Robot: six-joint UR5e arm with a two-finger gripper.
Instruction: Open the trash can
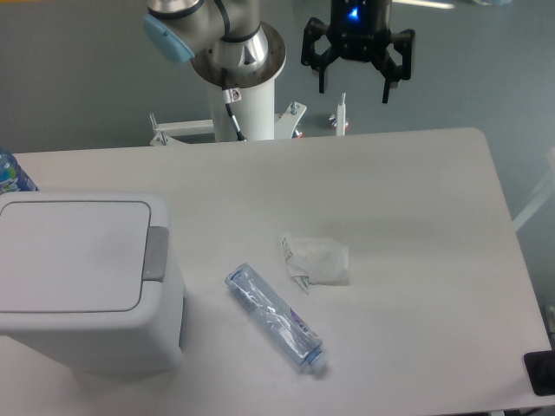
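Nearest item: trash can (82,290), low left at about 8 o'clock in the frame, hard against the left edge; white, boxy, lid flat and shut as far as I can see.
Gripper: gripper (354,87) hangs at 12 o'clock, above the far table edge, fingers spread apart, nothing between them; blue light lit on its body.
Arm base: arm base (241,65) just to 9 o'clock of the gripper, behind the far edge.
Tissue: crumpled tissue (316,258) near centre, roughly 6 o'clock from the gripper and well apart from it.
Bottle: clear plastic bottle (276,318) lying flat, at about 7 o'clock from the tissue, close to it but whether touching I cannot tell; cap end points to 5 o'clock.
Latch: grey latch tab (155,253) on the can's right edge, at 3 o'clock of the lid (74,256), facing the open table (416,199).
Step in hand: I judge the reach has not begun; gripper and can are well apart.
How I would do it: travel toward 7 o'clock, stay high over tissue and bottle, bring the fingers together first, then press one tip straight down on the tab, not on the lid panel. Press gently; the can looks light and may slide or tip.
Risk: a sideways push would shift the can toward 9 o'clock.
Count: trash can 1; bottle on table 1; tissue 1; gripper 1.
Edge items: blue-labelled object (10,173) at 9 o'clock, dark object (542,373) at 4 o'clock; both cut off, unidentified.
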